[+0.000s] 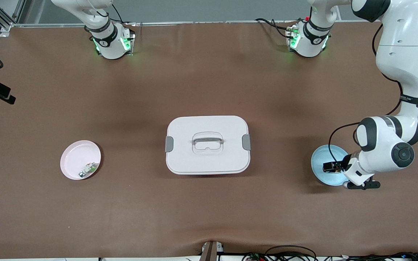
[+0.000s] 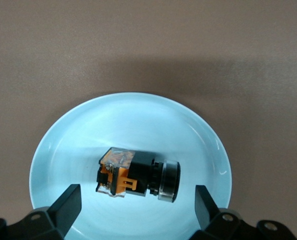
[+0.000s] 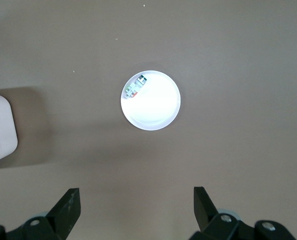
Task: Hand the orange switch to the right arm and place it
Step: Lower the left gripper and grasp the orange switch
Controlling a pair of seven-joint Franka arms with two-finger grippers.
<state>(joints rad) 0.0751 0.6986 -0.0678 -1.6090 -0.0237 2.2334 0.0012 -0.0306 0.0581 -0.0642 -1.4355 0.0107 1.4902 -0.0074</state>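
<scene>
Front view, left arm: it reaches from its base down to the blue plate [image 1: 321, 159] at its own end of the table, the left gripper [image 1: 334, 167] low over the plate.
Front view, switch: the orange switch [image 1: 331, 166] shows only as a dark speck on the blue plate, partly hidden by the wrist.
Front view, middle: a white lidded box [image 1: 207, 144] with grey side clips sits between the two plates.
Front view, right end: a pink plate [image 1: 80, 159] holds a small green-and-white part [image 1: 88, 169]; the right arm's base shows here, its hand at the picture's left edge.
Left wrist view, switch: it lies on its side in the blue plate [image 2: 63, 145], black body with orange parts and a round end.
Left wrist view, fingers: the left gripper [image 2: 137, 205] stands spread wide, one fingertip either side of the switch, touching nothing.
Right wrist view, gripper: the right gripper [image 3: 137, 207] waits high over bare table near the pink plate [image 3: 161, 107], fingers wide apart and empty.
Right wrist view, extras: the green-and-white part [image 3: 134, 88] sits by the plate's rim; a corner of the white box [image 3: 1, 132] shows at the edge.
</scene>
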